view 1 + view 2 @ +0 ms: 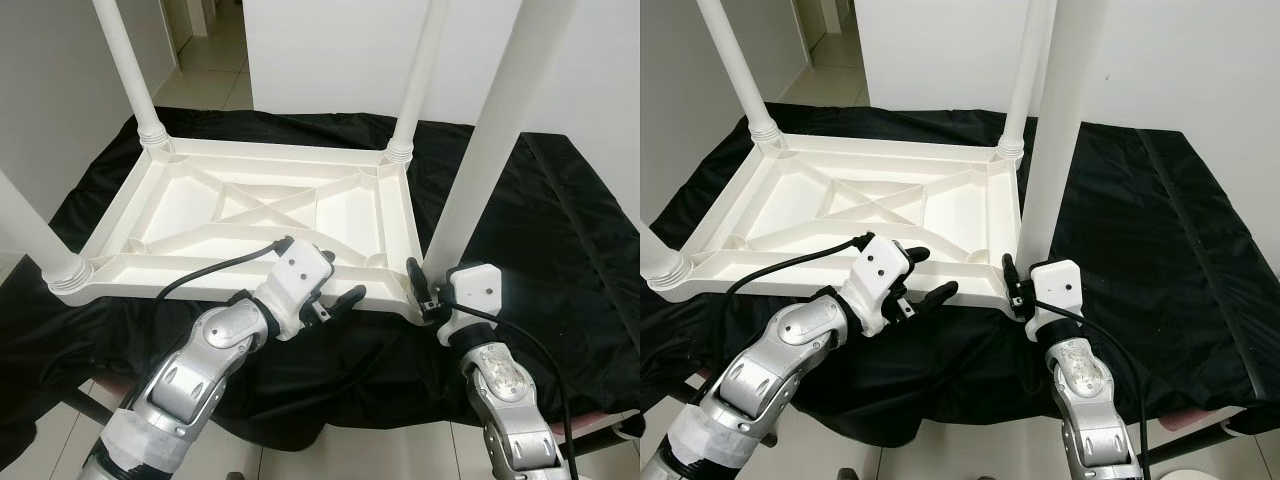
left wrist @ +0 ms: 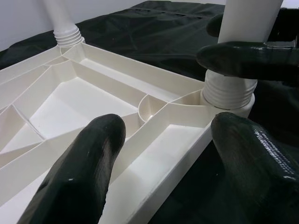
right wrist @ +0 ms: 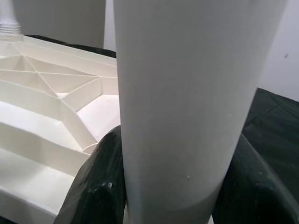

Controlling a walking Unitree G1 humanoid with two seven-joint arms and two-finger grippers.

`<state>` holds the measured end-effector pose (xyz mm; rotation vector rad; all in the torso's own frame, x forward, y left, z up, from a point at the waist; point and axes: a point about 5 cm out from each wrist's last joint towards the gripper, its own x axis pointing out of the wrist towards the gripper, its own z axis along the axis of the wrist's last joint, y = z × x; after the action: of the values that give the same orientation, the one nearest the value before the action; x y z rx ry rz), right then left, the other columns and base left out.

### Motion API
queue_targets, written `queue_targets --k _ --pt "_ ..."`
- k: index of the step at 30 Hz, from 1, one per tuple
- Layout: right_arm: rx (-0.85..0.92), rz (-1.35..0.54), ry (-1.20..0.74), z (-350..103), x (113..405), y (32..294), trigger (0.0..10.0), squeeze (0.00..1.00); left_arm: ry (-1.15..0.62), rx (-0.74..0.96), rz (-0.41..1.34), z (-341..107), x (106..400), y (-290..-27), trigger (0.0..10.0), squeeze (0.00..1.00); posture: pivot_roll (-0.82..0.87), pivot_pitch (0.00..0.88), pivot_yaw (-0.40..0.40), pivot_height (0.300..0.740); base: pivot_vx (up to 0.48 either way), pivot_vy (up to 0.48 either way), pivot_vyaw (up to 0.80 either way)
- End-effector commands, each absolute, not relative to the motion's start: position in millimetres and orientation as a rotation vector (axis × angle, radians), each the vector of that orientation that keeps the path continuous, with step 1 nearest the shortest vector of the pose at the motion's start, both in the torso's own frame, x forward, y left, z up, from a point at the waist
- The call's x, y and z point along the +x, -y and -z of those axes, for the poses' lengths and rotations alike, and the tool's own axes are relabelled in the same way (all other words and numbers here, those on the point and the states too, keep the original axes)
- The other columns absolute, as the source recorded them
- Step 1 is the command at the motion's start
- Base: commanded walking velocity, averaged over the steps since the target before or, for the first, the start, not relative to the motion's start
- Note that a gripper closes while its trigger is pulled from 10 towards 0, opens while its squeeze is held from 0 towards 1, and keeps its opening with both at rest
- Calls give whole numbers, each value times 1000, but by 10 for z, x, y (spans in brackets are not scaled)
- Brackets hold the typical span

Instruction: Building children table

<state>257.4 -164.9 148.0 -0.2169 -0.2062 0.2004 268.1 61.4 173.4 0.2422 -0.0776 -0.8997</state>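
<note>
Right gripper (image 1: 418, 285) holds the near-right leg (image 1: 490, 140) low down, its fingers (image 3: 98, 186) pressed on either side of the white tube. Left gripper (image 1: 335, 285) hovers with fingers spread wide over the near edge of the upturned white tabletop (image 1: 250, 215), which lies on a black cloth (image 1: 560, 230) with 4 legs standing up from its corners.

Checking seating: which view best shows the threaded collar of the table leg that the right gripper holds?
Left wrist view: the threaded collar sits at the tabletop corner socket. Right wrist view shows the leg's smooth shaft between the right gripper; eye views show it tiny.
</note>
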Motion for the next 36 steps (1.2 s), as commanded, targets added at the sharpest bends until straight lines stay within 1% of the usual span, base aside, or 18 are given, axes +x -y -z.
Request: queue_targets --k 1,4,8,11,17,25,36 --pt "-218 -206 98 -1275 2554 1706 10000 0 63 249 1020 -1717 2607 -574 10000 0 -18 105 1 740 0 0 0" --pt "-177 -294 91 -1253 2559 1637 10000 0 69 255 1020 -1725 2611 -568 10000 0 -18 105 3 740 0 0 0" --pt "-123 -360 70 -1229 2582 1581 10000 0 73 257 1022 -1743 2627 -561 10000 0 -16 101 6 740 0 0 0" --pt "-102 -374 50 -1209 2598 1574 10000 0 74 258 1024 -1750 2627 -558 10000 0 -16 101 6 740 0 0 0" --pt "-31 -363 -4 -1155 2640 1602 10000 0 80 263 1024 -1767 2631 -559 10000 0 -10 93 5 740 0 0 0" --pt "39 -337 -15 -1184 2695 1643 10000 0 90 265 1025 -1790 2650 -547 10000 0 -11 79 5 740 0 0 0" --pt "76 -303 -26 -1197 2716 1671 10000 0 98 267 1031 -1807 2651 -540 10000 0 -12 79 6 740 0 0 0"
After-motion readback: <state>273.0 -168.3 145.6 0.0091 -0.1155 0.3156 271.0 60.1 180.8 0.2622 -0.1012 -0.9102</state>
